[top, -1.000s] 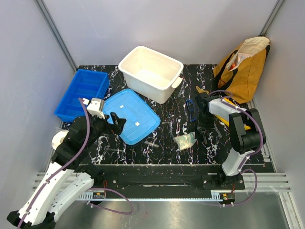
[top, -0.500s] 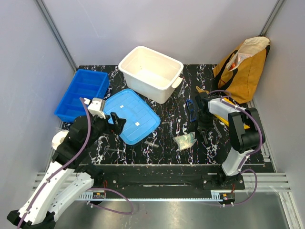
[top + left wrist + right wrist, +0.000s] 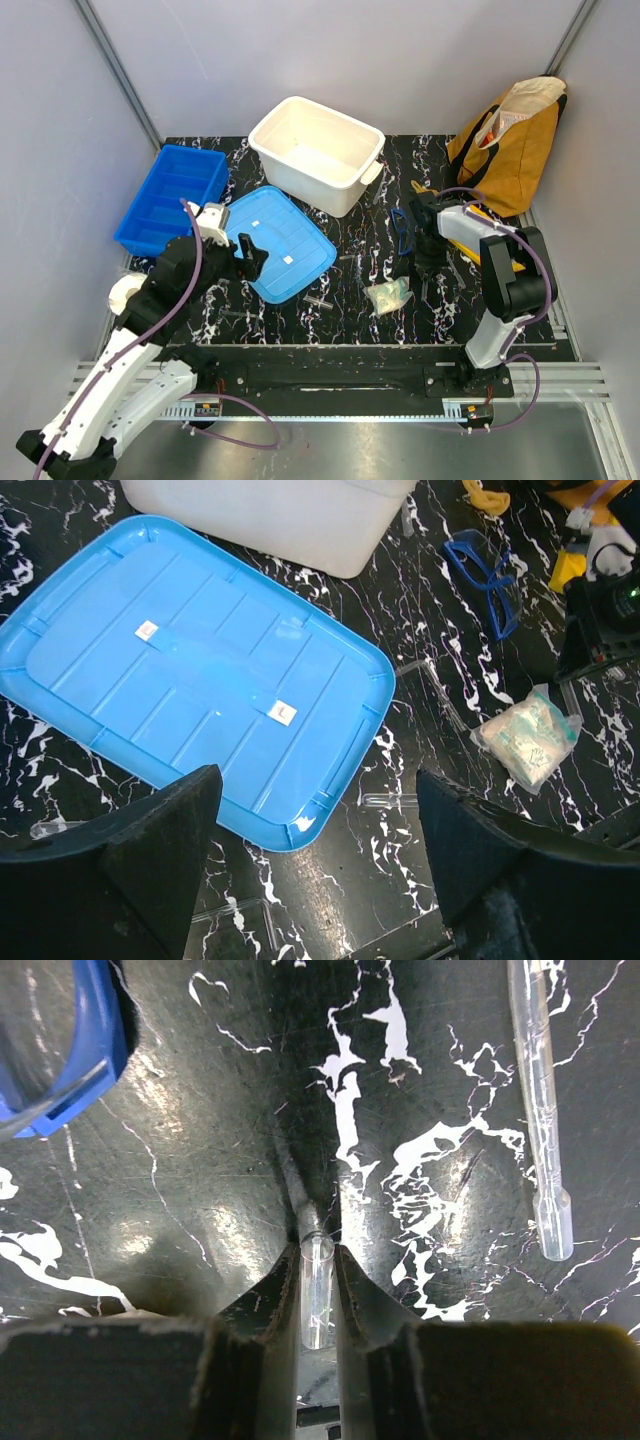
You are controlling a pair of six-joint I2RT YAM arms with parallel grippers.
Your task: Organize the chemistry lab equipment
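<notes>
My right gripper (image 3: 318, 1260) is shut on a clear test tube (image 3: 317, 1295), held nearly flat on the black marble table; it shows in the top view (image 3: 425, 258). Blue safety goggles (image 3: 402, 228) lie to its left (image 3: 60, 1040). A clear pipette (image 3: 540, 1110) lies to the right. My left gripper (image 3: 315, 830) is open and empty above the near corner of the light blue lid (image 3: 200, 680), also in the top view (image 3: 275, 240). A small test tube (image 3: 390, 801) lies by the lid. A bag of gloves (image 3: 530, 735) lies to the right.
A white tub (image 3: 317, 152) stands at the back centre. A blue divided bin (image 3: 170, 195) stands at the back left. A yellow tote bag (image 3: 515, 140) stands at the back right. Clear tubes (image 3: 55, 828) lie near the lid's front edge.
My left arm has shifted slightly to the right and forward over the lid's edge. My right gripper stays in place on the test tube.
</notes>
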